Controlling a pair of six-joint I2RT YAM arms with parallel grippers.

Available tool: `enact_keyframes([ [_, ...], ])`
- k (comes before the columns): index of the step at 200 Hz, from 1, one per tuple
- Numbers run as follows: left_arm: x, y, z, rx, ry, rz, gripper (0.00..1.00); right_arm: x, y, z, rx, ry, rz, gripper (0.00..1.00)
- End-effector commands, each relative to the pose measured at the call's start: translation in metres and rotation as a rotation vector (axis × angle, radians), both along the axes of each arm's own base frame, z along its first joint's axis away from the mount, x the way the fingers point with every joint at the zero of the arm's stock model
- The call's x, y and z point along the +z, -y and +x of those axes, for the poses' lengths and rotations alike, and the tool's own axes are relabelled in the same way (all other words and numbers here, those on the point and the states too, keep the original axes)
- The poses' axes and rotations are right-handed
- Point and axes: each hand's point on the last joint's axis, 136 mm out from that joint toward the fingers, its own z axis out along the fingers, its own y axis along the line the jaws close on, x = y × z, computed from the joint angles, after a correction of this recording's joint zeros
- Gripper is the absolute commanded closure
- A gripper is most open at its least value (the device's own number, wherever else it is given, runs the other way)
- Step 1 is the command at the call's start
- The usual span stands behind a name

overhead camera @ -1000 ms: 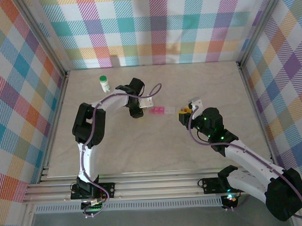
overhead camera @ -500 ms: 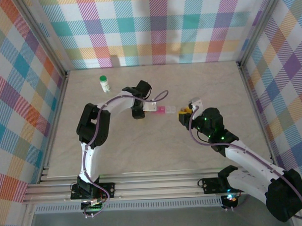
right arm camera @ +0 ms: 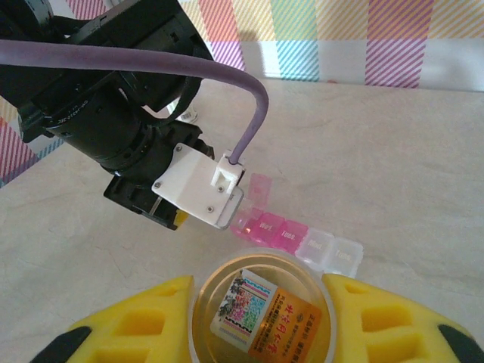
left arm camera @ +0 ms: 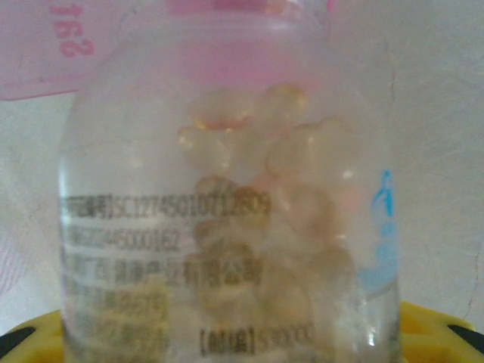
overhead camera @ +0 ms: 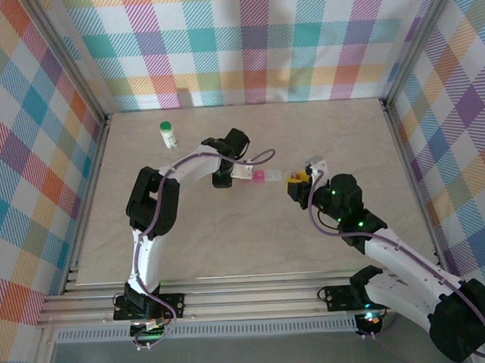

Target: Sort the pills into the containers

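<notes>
**Change noted.** Over the last second the left gripper (overhead camera: 244, 173) has tilted almost in place and still sits at the left end of the pink pill box (right arm camera: 302, 237). A second ago it was already at that end. The right gripper (overhead camera: 295, 184) has barely shifted and remains just beside the box's right end. The white bottle with green cap (overhead camera: 169, 135) has not moved; it stands upright near the far left corner, well apart from both arms.

**Meaning for the task.** I judge this to be preparation for pouring: the supply is now at the box. I see no capsule in any compartment, though the view is too small to be sure.

**Left gripper.** Its fingers are closed partway around a clear printed bottle (left arm camera: 227, 227) loaded with pale capsules (left arm camera: 295, 151). The bottle sits between the yellow fingertips, with the pink box showing just beyond it.

**Right gripper.** It is closed to a narrow gap on the amber bottle (right arm camera: 261, 302), seen end-on between the yellow pads (a label is visible on it). I cannot tell whether that bottle is capped.

**Pill box.** It lies flat on the table between the two grippers, with one lid at its left end raised.
</notes>
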Motion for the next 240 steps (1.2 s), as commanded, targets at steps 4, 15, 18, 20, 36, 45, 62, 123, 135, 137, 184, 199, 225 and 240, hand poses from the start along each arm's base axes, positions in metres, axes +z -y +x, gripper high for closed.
enact_keyframes([
  [4, 0.015, -0.003, -0.001, -0.019, 0.010, 0.034, 1.00, 0.014, -0.001, -0.002, 0.011, 0.019, 0.035, 1.00],
  [15, 0.014, -0.003, -0.001, -0.017, 0.009, 0.031, 1.00, 0.013, -0.001, -0.002, 0.012, 0.018, 0.036, 1.00],
  [18, 0.015, -0.002, 0.000, -0.016, 0.011, 0.029, 1.00, 0.014, -0.001, -0.002, 0.012, 0.020, 0.038, 1.00],
  [20, 0.015, -0.002, 0.000, -0.016, 0.011, 0.028, 1.00, 0.014, -0.001, -0.002, 0.011, 0.020, 0.038, 1.00],
  [36, 0.011, -0.003, 0.000, -0.010, 0.003, 0.029, 1.00, 0.013, -0.001, -0.002, 0.012, 0.017, 0.036, 1.00],
  [45, 0.009, -0.003, 0.001, -0.008, 0.002, 0.033, 1.00, 0.014, -0.001, -0.002, 0.011, 0.020, 0.038, 1.00],
  [62, 0.008, -0.003, 0.003, -0.005, 0.007, 0.035, 1.00, 0.012, -0.002, -0.002, 0.013, 0.017, 0.037, 1.00],
  [123, 0.017, -0.001, 0.004, 0.001, 0.020, 0.010, 1.00, 0.011, -0.003, 0.000, 0.016, 0.010, 0.039, 1.00],
  [135, 0.020, 0.001, 0.003, 0.010, 0.018, -0.013, 1.00, 0.009, -0.004, -0.001, 0.018, 0.006, 0.038, 1.00],
  [137, 0.021, 0.002, 0.003, 0.010, 0.019, -0.016, 1.00, 0.009, -0.004, -0.001, 0.019, 0.005, 0.037, 1.00],
  [184, 0.016, 0.001, 0.001, -0.019, 0.006, 0.011, 1.00, 0.008, -0.004, 0.001, 0.018, 0.003, 0.039, 1.00],
  [199, 0.010, 0.001, 0.002, -0.038, 0.010, 0.053, 1.00, 0.007, -0.005, 0.001, 0.021, 0.000, 0.038, 1.00],
  [225, -0.002, 0.005, 0.006, -0.066, 0.022, 0.115, 1.00, 0.006, -0.005, 0.001, 0.020, -0.002, 0.037, 1.00],
  [240, -0.005, 0.007, 0.009, -0.072, 0.027, 0.140, 1.00, 0.006, -0.006, 0.000, 0.023, -0.003, 0.039, 1.00],
])
